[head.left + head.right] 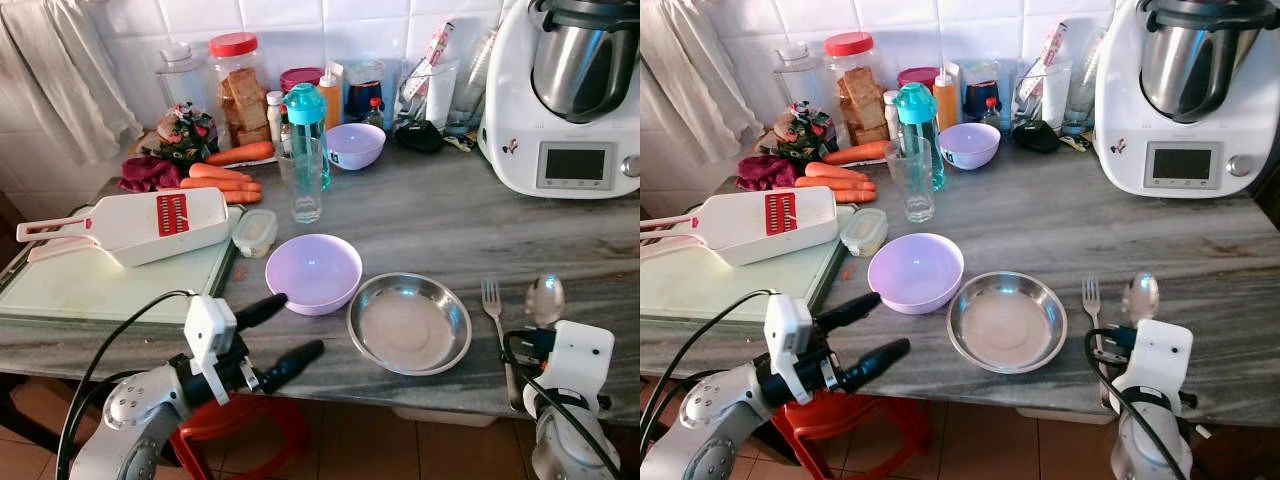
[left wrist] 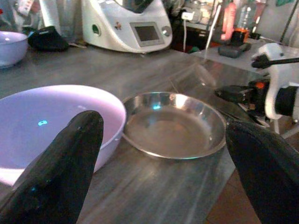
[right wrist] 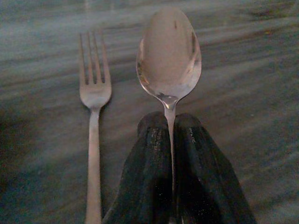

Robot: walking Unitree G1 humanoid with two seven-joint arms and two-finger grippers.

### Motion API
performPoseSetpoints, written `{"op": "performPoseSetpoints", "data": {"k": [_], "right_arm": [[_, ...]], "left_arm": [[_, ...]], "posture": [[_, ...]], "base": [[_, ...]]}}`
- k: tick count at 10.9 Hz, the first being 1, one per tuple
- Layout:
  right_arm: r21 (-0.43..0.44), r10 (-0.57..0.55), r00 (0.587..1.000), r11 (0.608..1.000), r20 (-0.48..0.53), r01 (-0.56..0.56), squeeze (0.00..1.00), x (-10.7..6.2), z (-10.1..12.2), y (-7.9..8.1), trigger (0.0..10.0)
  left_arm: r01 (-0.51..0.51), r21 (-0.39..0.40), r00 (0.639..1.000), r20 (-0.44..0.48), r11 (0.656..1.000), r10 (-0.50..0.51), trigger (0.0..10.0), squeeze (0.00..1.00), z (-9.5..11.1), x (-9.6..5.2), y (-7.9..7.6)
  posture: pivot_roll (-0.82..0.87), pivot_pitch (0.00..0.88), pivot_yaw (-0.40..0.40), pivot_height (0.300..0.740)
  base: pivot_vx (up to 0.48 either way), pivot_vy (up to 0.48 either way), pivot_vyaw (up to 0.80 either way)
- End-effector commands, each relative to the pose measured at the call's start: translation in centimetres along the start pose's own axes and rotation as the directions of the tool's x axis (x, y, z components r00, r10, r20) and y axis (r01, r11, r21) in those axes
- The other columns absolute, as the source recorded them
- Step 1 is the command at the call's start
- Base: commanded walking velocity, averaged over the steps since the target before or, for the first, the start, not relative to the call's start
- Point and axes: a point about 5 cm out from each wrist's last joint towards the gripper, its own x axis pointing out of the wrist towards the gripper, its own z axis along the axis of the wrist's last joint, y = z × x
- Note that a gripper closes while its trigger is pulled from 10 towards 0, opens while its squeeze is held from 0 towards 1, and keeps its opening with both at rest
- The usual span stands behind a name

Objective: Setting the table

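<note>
A lilac bowl [image 1: 313, 272] and a shallow steel plate [image 1: 409, 322] sit side by side near the counter's front edge. To the right of the plate a fork [image 1: 494, 305] lies on the grey marble, with a spoon parallel to it. My right gripper [image 3: 169, 119] is shut on the spoon's handle just below its bowl, with the spoon held just above the counter. My left gripper [image 1: 296, 323] hovers open at the front edge, just in front of the lilac bowl, with nothing between its fingers.
A cutting board [image 1: 90, 285] carries a white slicer [image 1: 140, 225]. Behind stand a small lidded tub [image 1: 255, 232], a glass [image 1: 305, 180], a teal bottle [image 1: 307, 125], carrots [image 1: 225, 175], a second lilac bowl [image 1: 355, 144], jars and a white kitchen machine [image 1: 565, 100]. A red stool [image 1: 240, 425] sits below the counter.
</note>
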Motion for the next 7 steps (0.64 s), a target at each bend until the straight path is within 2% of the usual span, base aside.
{"op": "performPoseSetpoints", "data": {"k": [1,3,7], "right_arm": [[0.009,0.006,0.999,1.000,-0.046,-0.006,0.00,0.2,-0.7,0.0,10.0],[0.011,0.004,0.999,1.000,-0.048,-0.004,0.00,0.5,-0.4,-0.4,10.0],[0.046,0.012,0.993,0.999,-0.117,-0.007,0.00,0.5,-1.4,-0.6,10.0]], "left_arm": [[0.016,0.010,1.000,-0.005,1.000,-0.016,10.0,0.00,0.3,-0.1,-0.2],[0.028,0.002,1.000,-0.002,1.000,-0.028,10.0,0.00,0.5,0.5,-1.0],[0.029,-0.006,1.000,-0.012,1.000,-0.029,10.0,0.00,0.5,0.6,-1.1]], "posture": [[-0.04,0.000,0.080,0.740],[-0.04,0.000,0.077,0.740],[-0.05,0.000,0.080,0.740]], "base": [[0.000,0.000,0.00],[0.000,0.000,0.00],[0.000,0.000,0.00]]}}
